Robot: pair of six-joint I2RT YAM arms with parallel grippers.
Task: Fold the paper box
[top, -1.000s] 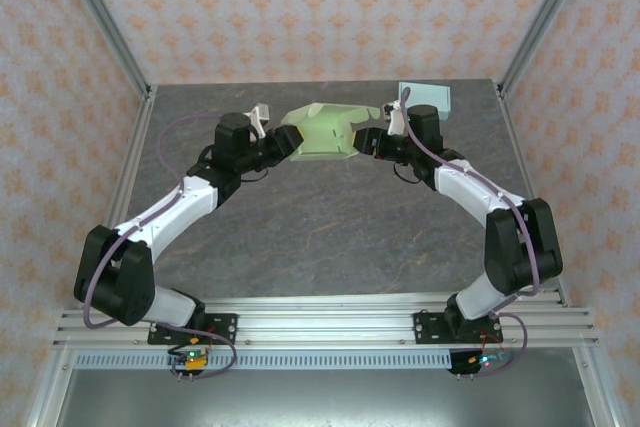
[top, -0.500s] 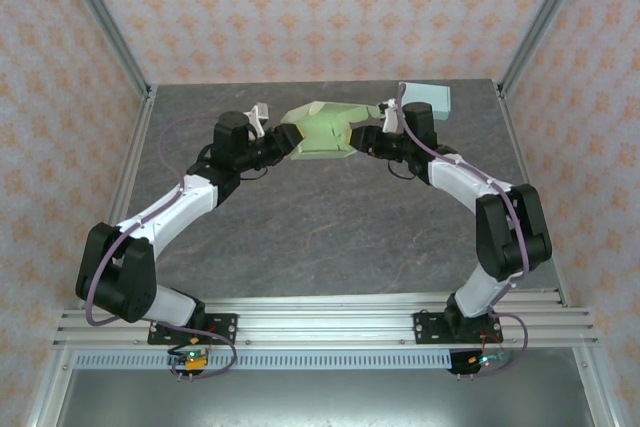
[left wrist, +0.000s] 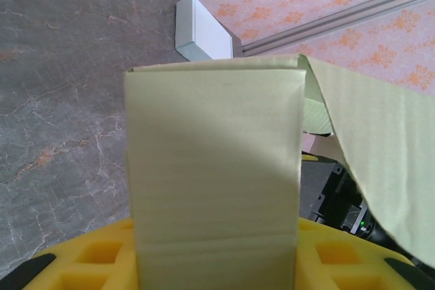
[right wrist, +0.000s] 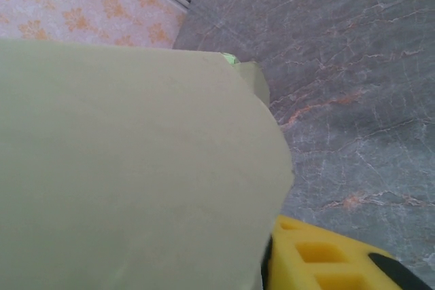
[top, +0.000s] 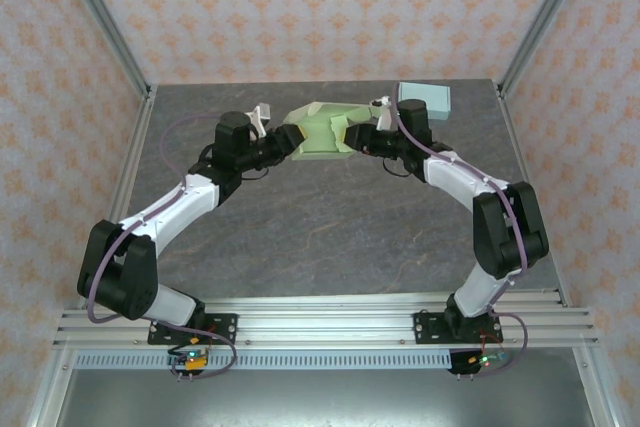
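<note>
While the left hand point(top: 285, 139) clamps the paper box point(top: 320, 130), right hand's point(top: 356, 136) grip is unclear.

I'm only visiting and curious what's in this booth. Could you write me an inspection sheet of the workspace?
Surface: grey stone-look table.
Job's things: pale green paper box, partly folded, between the two arms at the far side.
Clutter: small pale box in the far right corner.
Grippers: left tool grips the paper box's left flap; right tool at its right side, grip unclear.
Cables: purple cables along both arms.
Surroundings: patterned walls, metal frame posts.
</note>
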